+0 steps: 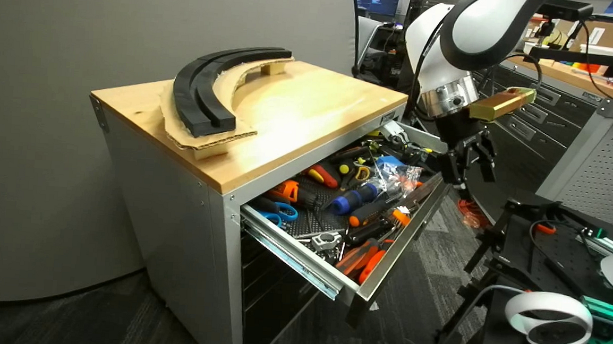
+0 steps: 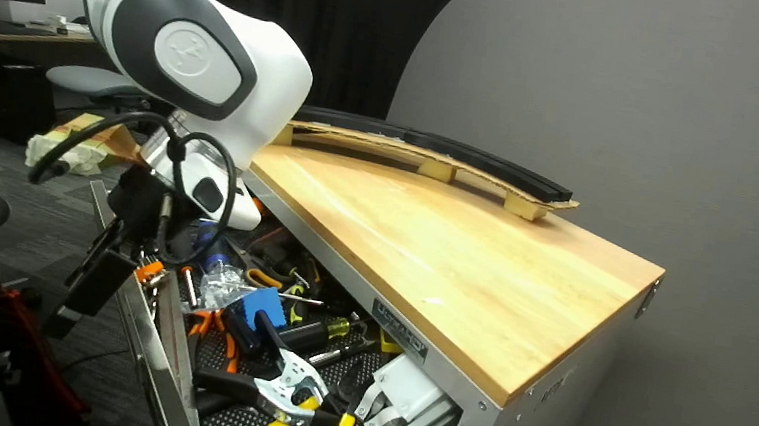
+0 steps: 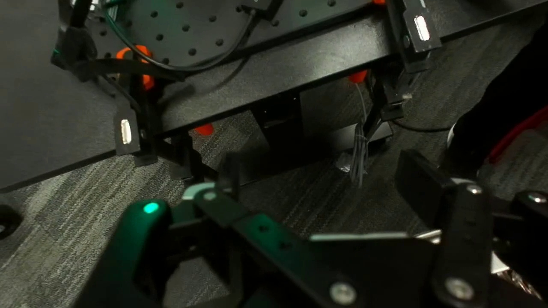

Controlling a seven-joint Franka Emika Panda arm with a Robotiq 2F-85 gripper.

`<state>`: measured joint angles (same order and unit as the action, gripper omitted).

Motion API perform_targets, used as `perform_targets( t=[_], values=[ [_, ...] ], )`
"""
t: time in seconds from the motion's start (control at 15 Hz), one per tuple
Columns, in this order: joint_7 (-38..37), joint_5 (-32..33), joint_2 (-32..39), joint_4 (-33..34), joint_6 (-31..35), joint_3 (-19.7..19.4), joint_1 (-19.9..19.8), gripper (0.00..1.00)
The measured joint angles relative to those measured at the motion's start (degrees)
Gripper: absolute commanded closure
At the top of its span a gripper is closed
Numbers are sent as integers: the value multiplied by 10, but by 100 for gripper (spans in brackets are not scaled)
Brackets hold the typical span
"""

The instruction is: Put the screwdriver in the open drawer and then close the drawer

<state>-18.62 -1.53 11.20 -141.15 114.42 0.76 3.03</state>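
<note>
Drawer (image 1: 396,252) open; end effector (image 3: 319,173) hangs outside, near drawer front, jaws parted.

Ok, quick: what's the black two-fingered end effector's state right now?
Black two-fingered end effector: open, holding nothing that shows.

Cardboard (image 2: 374,140) on 3 visible blocks (image 2: 436,170) atop cabinet (image 2: 405,238); tools (image 1: 355,199) in drawer (image 1: 406,236); pincer (image 3: 324,179) before drawer.

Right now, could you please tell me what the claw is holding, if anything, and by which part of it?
Nothing is held: in the wrist view the claw stands open, its fingers wide apart with no object between them.
</note>
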Motion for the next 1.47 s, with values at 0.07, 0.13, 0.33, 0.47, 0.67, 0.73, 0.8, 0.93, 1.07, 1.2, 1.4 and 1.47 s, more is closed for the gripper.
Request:
perform_targets(
  t=[0.07, 0.13, 0.33, 0.47, 0.67, 0.73, 0.8, 0.93, 1.07, 1.2, 1.4, 1.47],
  values=[
    [-11, 0, 4, -1, 17, 0, 2, 49],
    [-24, 1, 8, -1, 36, 1, 6, 56],
    [-65, 10, 20, 1, 86, 4, 24, 78],
    [-91, 17, 20, 5, 97, 5, 38, 94],
    [-149, 34, 22, 14, 135, 5, 57, 100],
    [-173, 43, 25, 19, 155, 5, 62, 100],
    [-196, 53, 29, 25, 171, 5, 67, 100],
    [-241, 76, 39, 42, 203, 4, 74, 100],
    [-284, 107, 54, 64, 231, 2, 83, 100],
    [-329, 145, 82, 84, 265, -3, 97, 100],
    [-401, 217, 108, 118, 288, -23, 132, 100],
    [-424, 241, 117, 129, 294, -31, 145, 100]
  ],
)
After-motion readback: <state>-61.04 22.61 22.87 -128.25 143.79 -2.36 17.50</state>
